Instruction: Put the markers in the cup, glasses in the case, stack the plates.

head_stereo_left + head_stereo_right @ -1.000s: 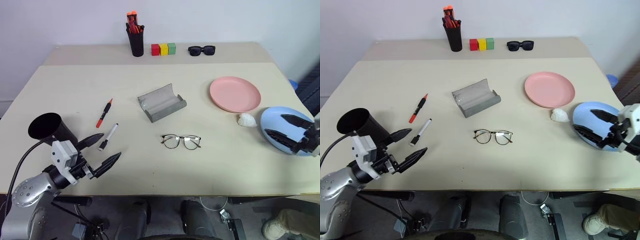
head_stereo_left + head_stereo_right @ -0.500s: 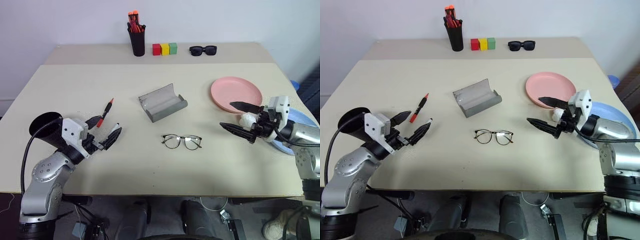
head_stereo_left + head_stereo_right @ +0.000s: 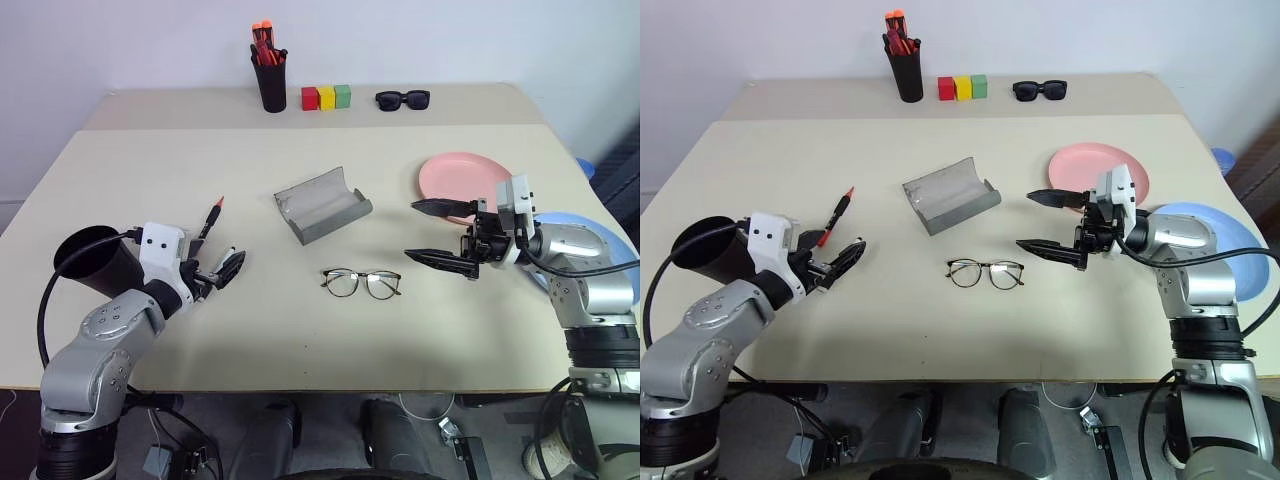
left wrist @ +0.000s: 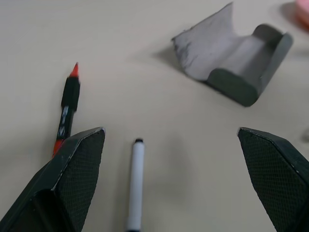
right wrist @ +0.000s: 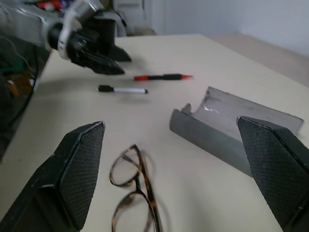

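Note:
The red marker (image 3: 210, 220) and the white marker (image 4: 135, 183) lie side by side left of centre. My left gripper (image 3: 222, 262) is open and low over the white marker's near end, which lies between its fingers untouched. The black cup (image 3: 95, 262) lies tilted beside that arm. The grey case (image 3: 322, 205) stands open at mid-table, and the glasses (image 3: 362, 283) lie just in front of it. My right gripper (image 3: 412, 230) is open and empty, pointing left, a short way right of the glasses. Behind it is the pink plate (image 3: 455, 178); the blue plate (image 3: 1240, 240) lies partly under that arm.
At the back stand a black pen holder (image 3: 270, 75) with orange-tipped pens, three coloured blocks (image 3: 327, 97) and black sunglasses (image 3: 403, 99). The table's front edge runs close behind both arms.
My right gripper swung left from over the blue plate to beside the glasses. My left gripper moved a little forward and down beside the white marker and turned. Both stayed open.

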Controlling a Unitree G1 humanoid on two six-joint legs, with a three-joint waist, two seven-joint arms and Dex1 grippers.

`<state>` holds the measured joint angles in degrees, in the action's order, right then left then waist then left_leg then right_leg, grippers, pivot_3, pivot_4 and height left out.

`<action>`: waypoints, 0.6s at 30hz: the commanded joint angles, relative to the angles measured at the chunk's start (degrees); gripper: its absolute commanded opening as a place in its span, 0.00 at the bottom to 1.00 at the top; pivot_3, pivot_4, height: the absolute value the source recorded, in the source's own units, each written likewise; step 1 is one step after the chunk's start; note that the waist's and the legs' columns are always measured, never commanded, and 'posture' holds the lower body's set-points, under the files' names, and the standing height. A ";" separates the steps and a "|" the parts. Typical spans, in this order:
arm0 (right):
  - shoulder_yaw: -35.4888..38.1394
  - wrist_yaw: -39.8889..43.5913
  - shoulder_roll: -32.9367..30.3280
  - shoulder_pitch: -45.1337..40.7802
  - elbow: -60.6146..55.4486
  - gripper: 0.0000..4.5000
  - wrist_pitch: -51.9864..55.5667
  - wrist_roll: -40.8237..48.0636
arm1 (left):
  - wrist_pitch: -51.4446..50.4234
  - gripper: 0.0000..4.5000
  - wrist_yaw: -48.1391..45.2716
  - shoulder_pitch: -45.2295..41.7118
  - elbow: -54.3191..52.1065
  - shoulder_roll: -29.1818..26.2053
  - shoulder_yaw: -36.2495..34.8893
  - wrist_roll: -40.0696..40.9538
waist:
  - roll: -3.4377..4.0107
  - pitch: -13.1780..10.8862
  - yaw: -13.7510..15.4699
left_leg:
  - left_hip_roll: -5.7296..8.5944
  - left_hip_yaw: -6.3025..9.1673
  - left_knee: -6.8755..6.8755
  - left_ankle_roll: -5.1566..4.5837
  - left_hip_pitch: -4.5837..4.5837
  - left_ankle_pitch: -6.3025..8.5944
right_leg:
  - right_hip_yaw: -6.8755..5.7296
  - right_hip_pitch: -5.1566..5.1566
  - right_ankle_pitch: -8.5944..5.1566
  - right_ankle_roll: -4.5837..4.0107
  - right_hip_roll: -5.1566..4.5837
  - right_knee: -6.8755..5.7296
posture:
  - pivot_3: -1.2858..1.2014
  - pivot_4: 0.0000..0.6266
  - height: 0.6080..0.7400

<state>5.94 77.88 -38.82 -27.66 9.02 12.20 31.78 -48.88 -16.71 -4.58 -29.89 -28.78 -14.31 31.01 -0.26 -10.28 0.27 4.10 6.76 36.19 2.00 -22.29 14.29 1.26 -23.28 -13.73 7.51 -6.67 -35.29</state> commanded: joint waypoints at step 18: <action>-2.25 3.40 2.93 -2.80 4.15 0.99 -8.87 -4.54 | -17.33 1.00 4.97 -6.70 -4.12 -1.75 1.20 3.30 | 0.00 0.00 -0.83 | 0.02 0.01 -0.01 0.06 0.00 -0.03 | 0.00 -0.04 0.00 0.00 0.00 -0.05 | 0.52 0.24 1.00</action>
<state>3.47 81.27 -35.80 -29.35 13.78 4.46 27.40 -66.01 -12.02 -10.86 -32.83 -30.69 -13.05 34.41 -0.27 -10.28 -0.56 4.13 6.77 36.17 2.05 -22.29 14.26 1.26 -23.31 -13.73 7.51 -6.66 -35.35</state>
